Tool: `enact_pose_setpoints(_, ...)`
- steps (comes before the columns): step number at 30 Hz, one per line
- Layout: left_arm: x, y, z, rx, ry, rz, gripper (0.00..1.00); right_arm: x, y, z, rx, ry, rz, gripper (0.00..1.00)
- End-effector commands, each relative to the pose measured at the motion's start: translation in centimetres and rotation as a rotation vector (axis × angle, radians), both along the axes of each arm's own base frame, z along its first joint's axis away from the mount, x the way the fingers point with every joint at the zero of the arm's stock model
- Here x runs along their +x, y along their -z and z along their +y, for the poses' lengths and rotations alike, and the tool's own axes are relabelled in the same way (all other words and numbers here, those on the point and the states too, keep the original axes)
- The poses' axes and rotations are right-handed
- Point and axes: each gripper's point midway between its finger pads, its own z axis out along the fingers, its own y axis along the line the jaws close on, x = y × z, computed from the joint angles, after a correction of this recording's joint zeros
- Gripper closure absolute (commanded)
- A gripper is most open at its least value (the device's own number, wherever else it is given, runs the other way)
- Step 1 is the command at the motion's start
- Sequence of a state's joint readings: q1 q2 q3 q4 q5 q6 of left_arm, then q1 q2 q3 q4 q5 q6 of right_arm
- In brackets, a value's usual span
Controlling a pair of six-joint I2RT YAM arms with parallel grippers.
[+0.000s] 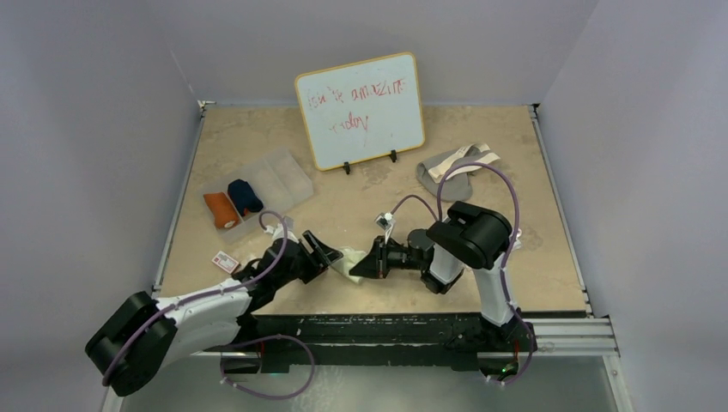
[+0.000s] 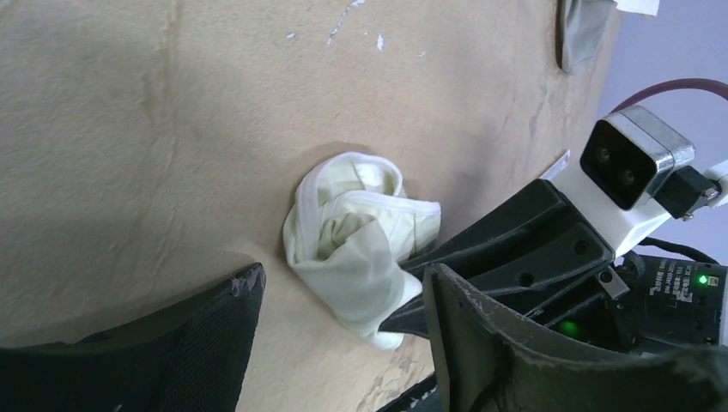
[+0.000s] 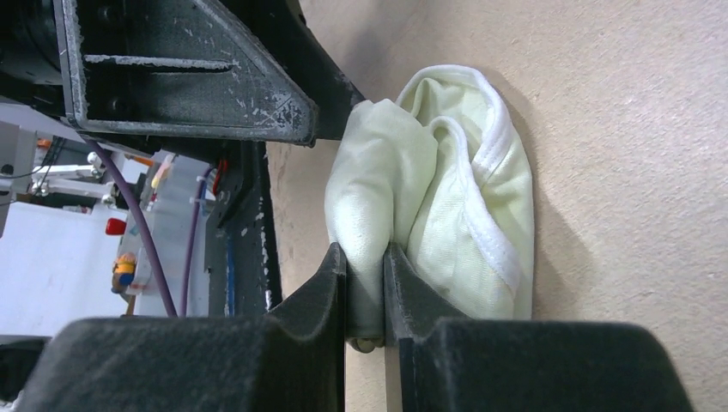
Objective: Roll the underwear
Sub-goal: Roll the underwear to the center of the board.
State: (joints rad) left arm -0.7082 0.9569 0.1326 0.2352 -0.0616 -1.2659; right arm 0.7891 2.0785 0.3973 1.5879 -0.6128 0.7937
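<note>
The pale cream underwear [image 1: 348,260] lies bunched in a loose roll on the table near the front, between both grippers. My right gripper [image 1: 367,263] is shut on a fold of it [image 3: 367,273]; the rest of the cloth [image 3: 464,197] bulges past the fingertips. My left gripper [image 1: 324,251] is open, its jaws wide apart [image 2: 343,343], just short of the cream bundle [image 2: 360,249], with one fingertip [image 3: 330,120] touching the cloth. Orange [image 1: 222,209] and navy [image 1: 245,196] rolls sit in a clear tray [image 1: 288,176]. Grey underwear with a beige waistband [image 1: 451,172] lies flat at the back right.
A whiteboard [image 1: 360,110] with red writing stands on a stand at the back centre. A small white printed card [image 1: 225,262] lies near the left front edge. Walls close in the table at left, right and back. The metal rail [image 1: 558,326] runs along the front.
</note>
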Motion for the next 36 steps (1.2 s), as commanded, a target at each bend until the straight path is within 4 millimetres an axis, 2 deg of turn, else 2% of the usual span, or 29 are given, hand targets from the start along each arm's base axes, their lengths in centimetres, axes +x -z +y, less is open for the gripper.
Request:
enact_pose_setpoints(1,0.4,0.5,-0.8,0.007,0.039,-0.011,0.34,-0.7,0.7,-0.7,-0.021,-0.002,0.029,0.87)
enact_pose_setpoints(4,0.5,1.1,-1.2,0.024,0.056,0.003,0.36,-0.7,0.9,-0.7,-0.036,-0.007,0.024,0.86)
enact_pose_setpoints(6,0.6,1.8,-1.5,0.058,0.075,0.033,0.42,-0.7,0.9,-0.8,-0.039,-0.009,0.021,0.84)
enact_pose_setpoints(12,-0.3,3.9,-1.7,0.114,0.131,0.094,0.72,-0.6,0.7,-0.8,-0.052,-0.032,-0.010,0.79)
enact_pose_setpoints(14,-0.4,3.9,-1.7,0.116,0.140,0.090,0.82,-0.5,0.4,-1.0,-0.069,-0.043,-0.033,0.70)
enact_pose_setpoints(16,-0.3,3.7,-1.7,0.121,0.141,0.087,0.89,-0.1,0.2,-1.1,-0.111,-0.045,-0.066,0.56)
enact_pose_setpoints(19,-0.2,3.8,-0.9,0.156,0.099,0.111,0.93,0.5,-0.7,-1.5,-0.174,-0.069,-0.171,0.51)
enact_pose_setpoints(21,-0.2,3.9,0.0,0.186,0.059,0.137,0.96,1.7,-1.1,-1.9,-0.251,-0.067,-0.272,0.50)
enact_pose_setpoints(24,-0.3,3.6,1.0,0.197,0.002,0.149,0.97,3.0,-3.1,-2.1,-0.316,-0.098,-0.424,0.48)
enact_pose_setpoints(25,-0.4,3.4,1.3,0.198,-0.016,0.153,0.97,3.0,-3.0,-2.5,-0.343,-0.114,-0.441,0.48)
enact_pose_setpoints(27,-0.4,3.1,1.8,0.198,-0.046,0.150,0.98,3.2,-4.2,-2.3,-0.357,-0.138,-0.508,0.47)
enact_pose_setpoints(30,-0.9,3.0,3.1,0.226,-0.086,0.172,0.98,2.8,-5.2,-1.6,-0.390,-0.177,-0.655,0.46)
enact_pose_setpoints(32,-1.1,3.0,3.5,0.234,-0.106,0.181,0.99,1.9,-5.7,-0.4,-0.415,-0.210,-0.774,0.47)
enact_pose_setpoints(36,-1.3,2.9,3.7,0.227,-0.117,0.187,0.99,0.4,-5.7,1.9,-0.471,-0.238,-0.920,0.47)
